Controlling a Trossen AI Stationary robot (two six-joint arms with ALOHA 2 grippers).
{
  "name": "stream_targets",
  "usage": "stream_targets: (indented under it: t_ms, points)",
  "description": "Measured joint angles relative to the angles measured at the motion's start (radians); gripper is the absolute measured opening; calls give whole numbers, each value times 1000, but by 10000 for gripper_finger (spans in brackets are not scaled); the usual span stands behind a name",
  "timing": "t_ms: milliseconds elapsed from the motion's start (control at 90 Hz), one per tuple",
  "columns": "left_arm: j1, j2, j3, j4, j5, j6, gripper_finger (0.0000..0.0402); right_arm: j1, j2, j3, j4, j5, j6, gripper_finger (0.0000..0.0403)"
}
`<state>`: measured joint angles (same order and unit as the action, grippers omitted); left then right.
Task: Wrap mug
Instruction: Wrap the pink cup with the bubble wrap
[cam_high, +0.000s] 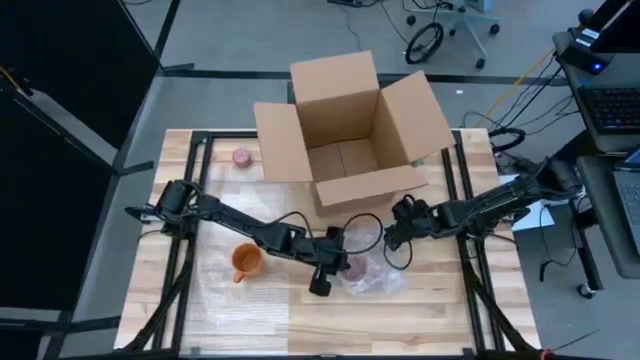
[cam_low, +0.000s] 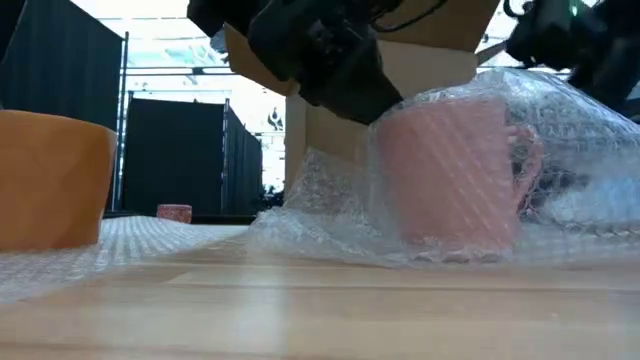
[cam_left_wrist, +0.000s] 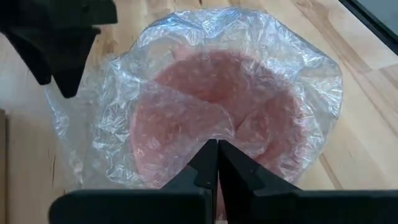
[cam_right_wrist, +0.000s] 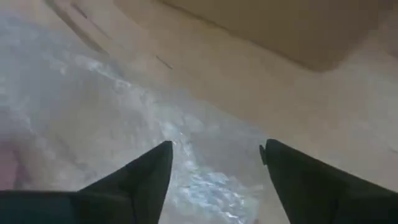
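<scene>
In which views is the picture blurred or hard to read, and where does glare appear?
Low view: the near orange mug is soft and the bright background is washed out. Right wrist view: blurred, the bubble wrap smeared. Left wrist view: sharp, light glinting on the wrap around the pink mug. High view: evenly lit.

Glossy crinkled plastic bubble wrap, matt cardboard box, pale wooden table.
</scene>
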<state>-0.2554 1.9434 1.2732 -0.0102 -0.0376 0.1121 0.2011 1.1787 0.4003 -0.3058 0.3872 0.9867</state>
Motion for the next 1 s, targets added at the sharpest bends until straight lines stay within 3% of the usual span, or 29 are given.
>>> stream_targets:
  t_ms: [156,389,522,744,1000]
  points:
    - [0,0,0,1,0,-1,1,-41,-5,-121,269,-96,-4,247]
    - [0,0,0,1,0,-1,1,-45,10,-207,569,-134,-53,231]
    - [0,0,0,1,0,-1,1,-43,10,-205,678,-191,-117,175]
    - [0,0,0,1,0,-1,1,-43,0,-171,744,-211,-213,21]
    - [0,-1,0,0,11,-1,1,-45,-55,-56,672,-203,-342,2]
